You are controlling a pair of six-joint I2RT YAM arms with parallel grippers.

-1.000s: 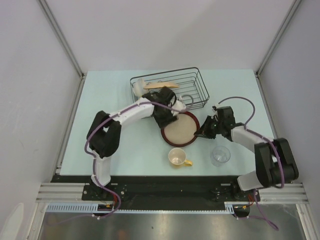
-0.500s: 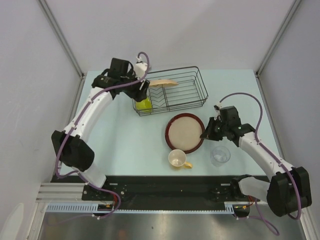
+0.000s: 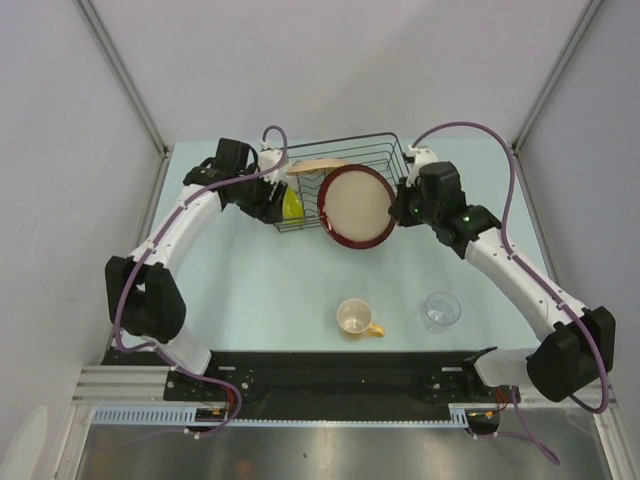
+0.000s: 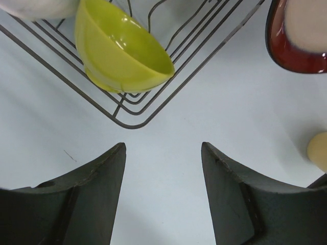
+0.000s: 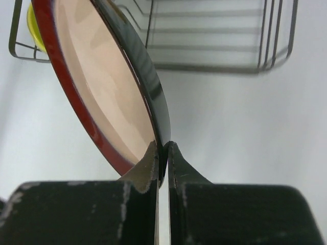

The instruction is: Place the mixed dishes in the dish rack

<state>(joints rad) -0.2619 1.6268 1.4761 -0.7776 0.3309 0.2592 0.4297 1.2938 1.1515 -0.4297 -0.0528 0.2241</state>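
My right gripper (image 3: 398, 212) (image 5: 162, 148) is shut on the rim of the dark-red-rimmed tan plate (image 3: 357, 206) (image 5: 102, 87), which hangs tilted on edge over the front of the black wire dish rack (image 3: 385, 160) (image 5: 214, 35). Inside the rack's front left corner lies the lime-green bowl (image 3: 291, 206) (image 4: 120, 53), with a white bowl (image 4: 41, 6) behind it. A beige plate (image 3: 322, 166) stands in the rack. My left gripper (image 3: 268, 200) (image 4: 163, 153) is open over bare table just outside that corner, holding nothing.
A cream cup with a yellow handle (image 3: 356, 317) and a small clear glass (image 3: 441, 310) stand on the pale table (image 3: 250, 290) near the front, between the arm bases. Grey walls close in the left, right and back.
The right arm has lifted the red-rimmed plate off the table and carried it up to the rack, tilted on edge. The left gripper has risen at the rack's left corner.
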